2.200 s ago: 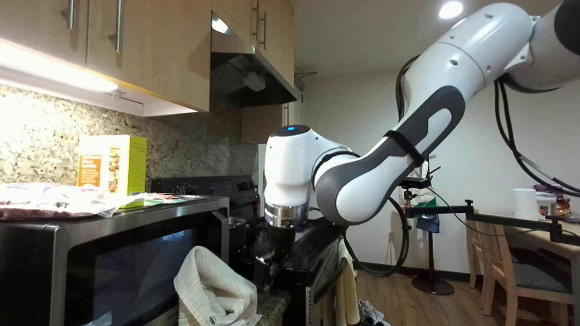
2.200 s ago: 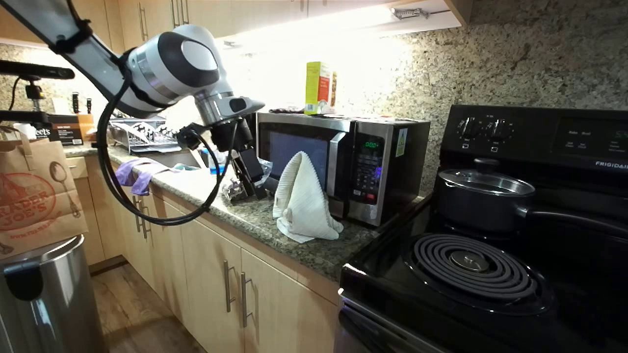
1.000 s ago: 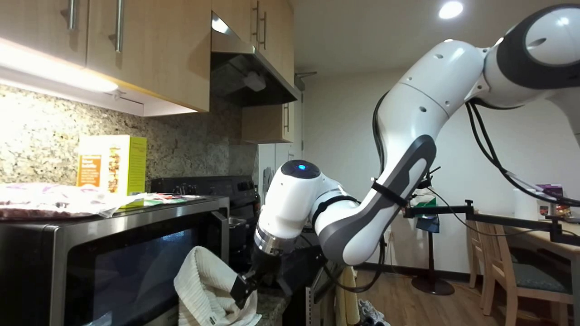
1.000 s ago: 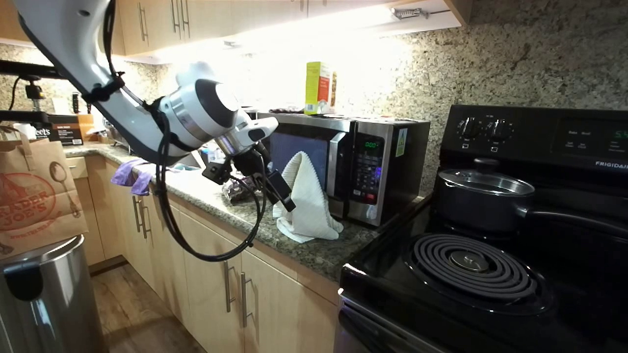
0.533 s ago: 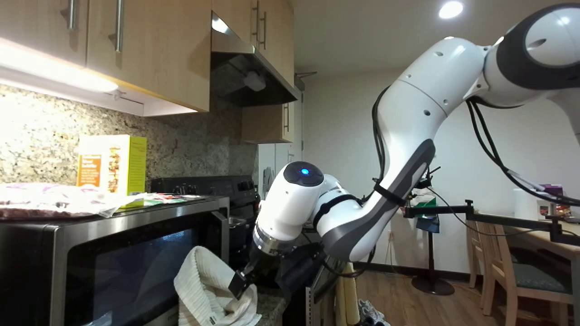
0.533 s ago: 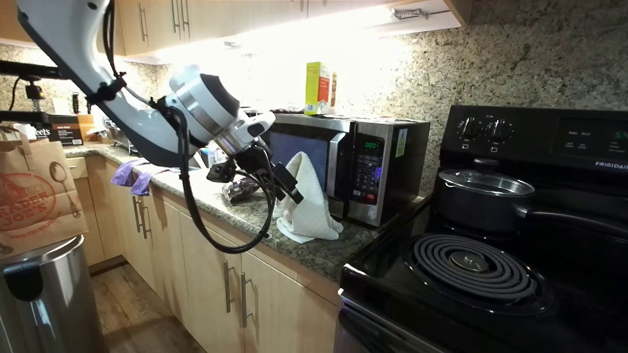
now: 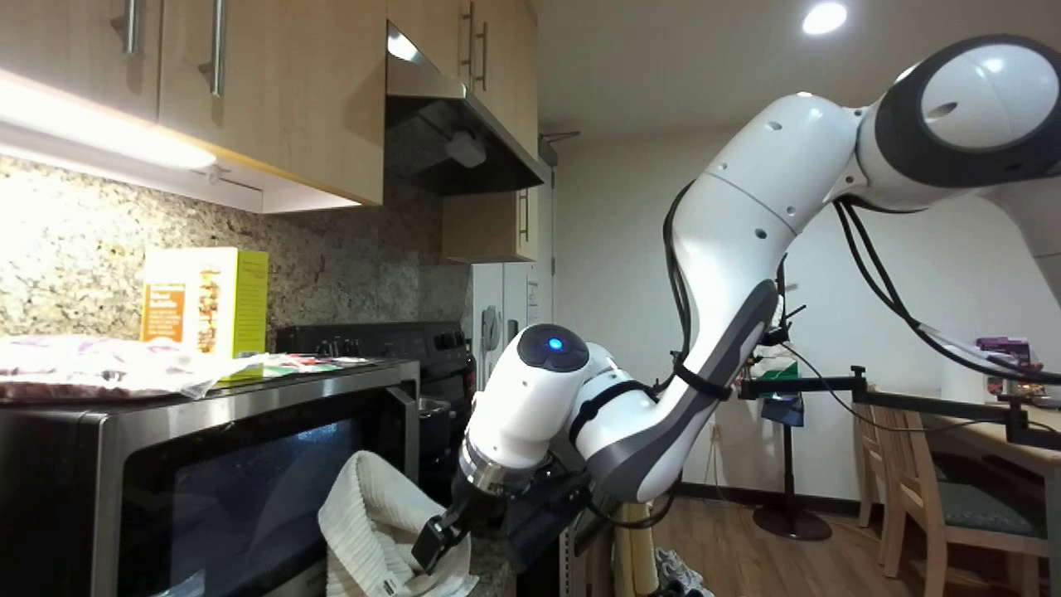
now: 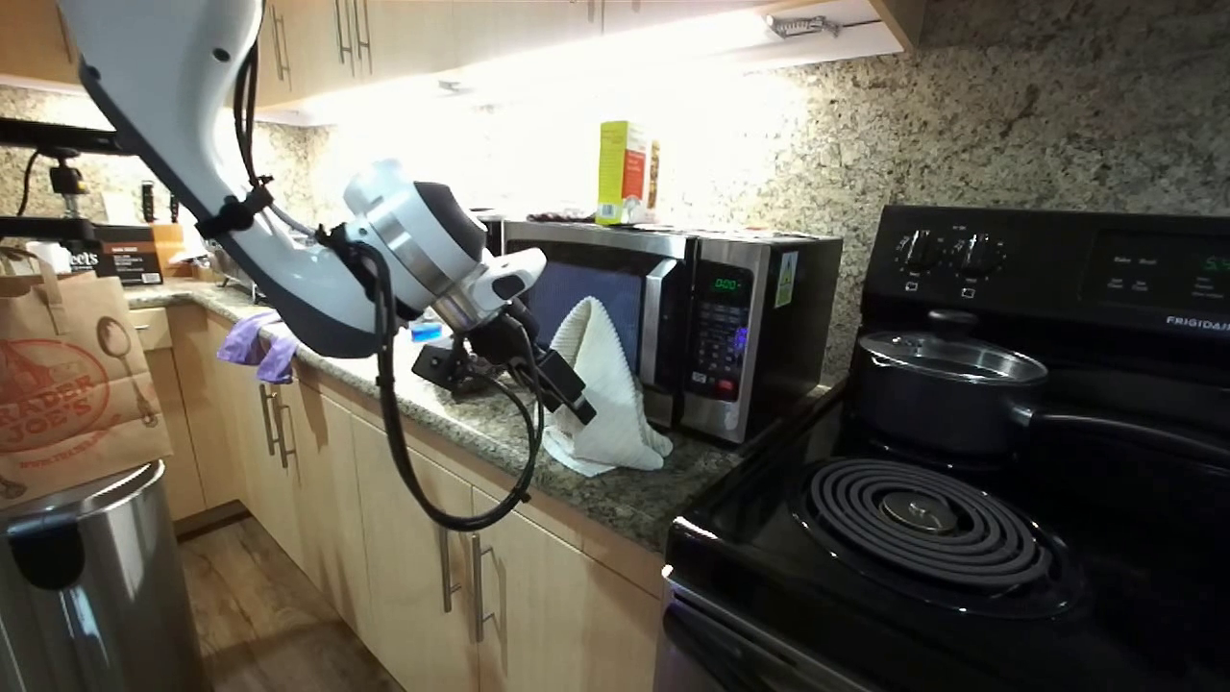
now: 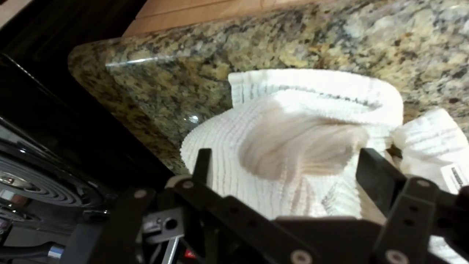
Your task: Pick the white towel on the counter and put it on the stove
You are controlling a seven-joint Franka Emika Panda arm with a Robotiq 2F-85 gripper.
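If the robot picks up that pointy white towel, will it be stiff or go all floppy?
Probably floppy: the white towel is cloth bent into soft folds, so it'll likely droop when lifted. It may crumple if pushed, since it stands up around a hollow. It probably isn't very slippery: its ribbed surface could help the gripper hold on.

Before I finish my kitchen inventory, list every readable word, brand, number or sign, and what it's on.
"RADER JOE'S": paper bag, start cut off.
"FRIGIDAIR": stove, end cut off.
"0:00": microwave.
"eets": dark box, partly hidden.
Too small or blurred: tag on white towel, print on yellow box, microwave's buttons, stove's smaller markings.
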